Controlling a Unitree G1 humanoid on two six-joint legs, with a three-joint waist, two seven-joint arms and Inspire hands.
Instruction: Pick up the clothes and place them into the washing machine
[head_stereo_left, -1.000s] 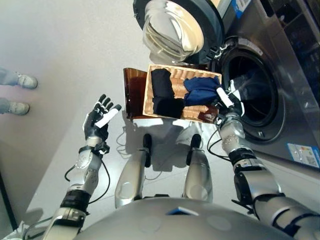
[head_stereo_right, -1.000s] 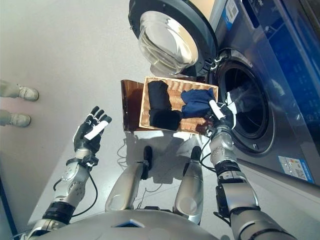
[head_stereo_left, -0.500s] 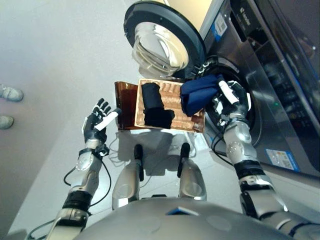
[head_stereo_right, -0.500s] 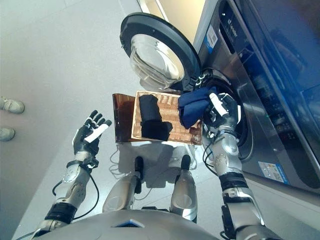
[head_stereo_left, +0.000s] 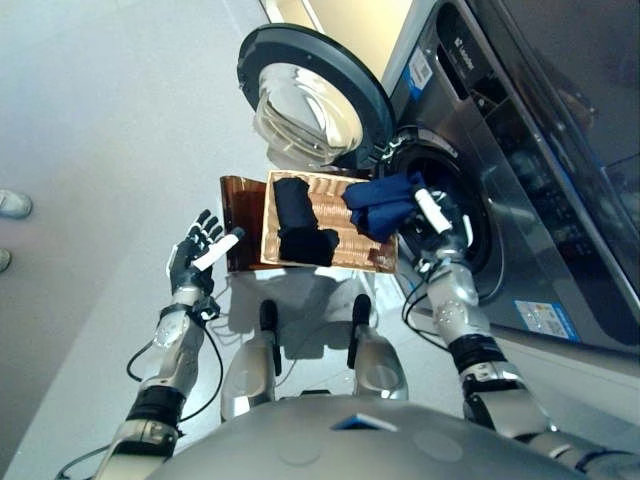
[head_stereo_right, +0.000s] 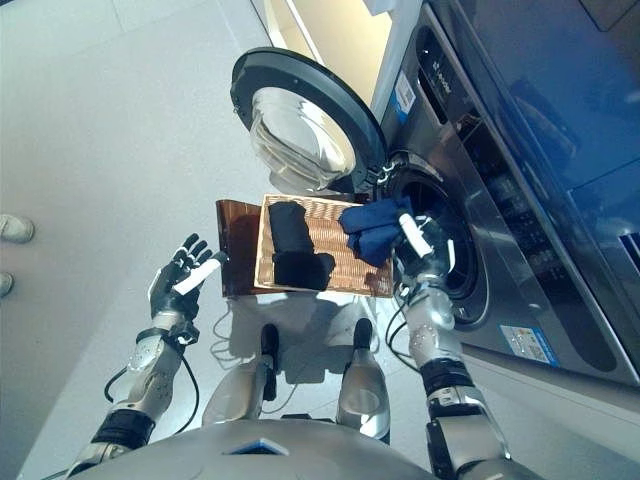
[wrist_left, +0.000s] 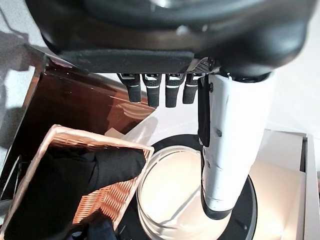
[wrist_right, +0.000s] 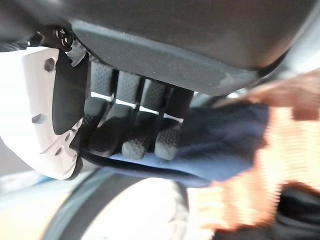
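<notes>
The right hand has its fingers curled round the blue garment, which hangs above the basket's edge nearest the washing machine, just beside the open drum. The black clothes lie in the basket. The left hand hangs spread and idle (off the basket's far side). This looks like the carry step; next the garment needs pushing through the opening and letting go.

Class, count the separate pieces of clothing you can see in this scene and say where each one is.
2: a black garment lying in the wicker basket, and a blue garment held in the right hand at the washing machine opening. More may be hidden underneath.
</notes>
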